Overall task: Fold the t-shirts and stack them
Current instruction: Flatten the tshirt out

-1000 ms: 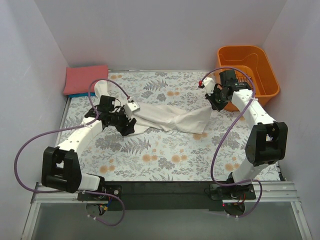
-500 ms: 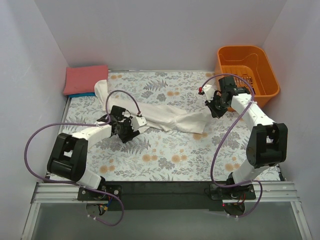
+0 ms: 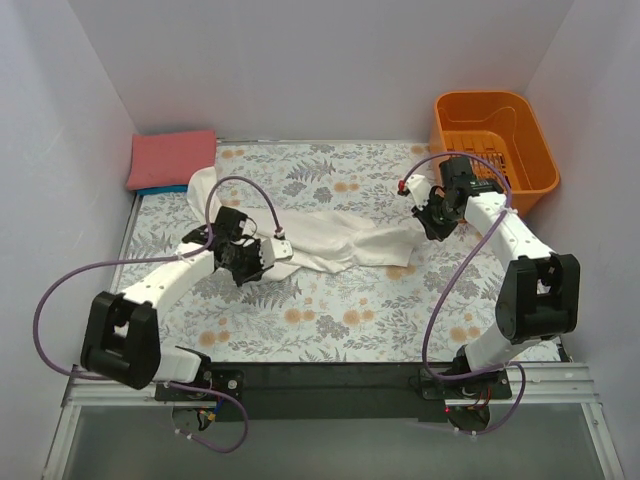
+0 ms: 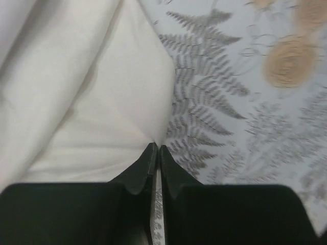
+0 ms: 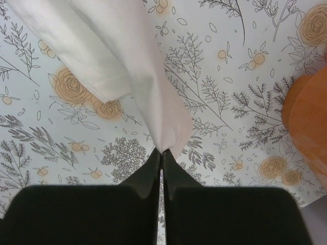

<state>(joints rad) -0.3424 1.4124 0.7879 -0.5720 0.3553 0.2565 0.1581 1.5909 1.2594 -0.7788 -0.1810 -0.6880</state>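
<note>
White shirt (image 3: 335,240) pinched at both ends.
The left gripper (image 4: 156,149) and right gripper (image 5: 162,152) each squeeze an edge. The shirt lies stretched out, left of the orange bin (image 3: 495,140).

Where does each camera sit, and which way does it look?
Top external: above and behind the bases, looking down on left arm, right arm, floral table cover and orange basket.
Left wrist: on the left arm, looking along the shut left gripper at the white t-shirt.
Right wrist: likewise, along the shut right gripper.
Shared: both wrist views show that shirt pinched.
</note>
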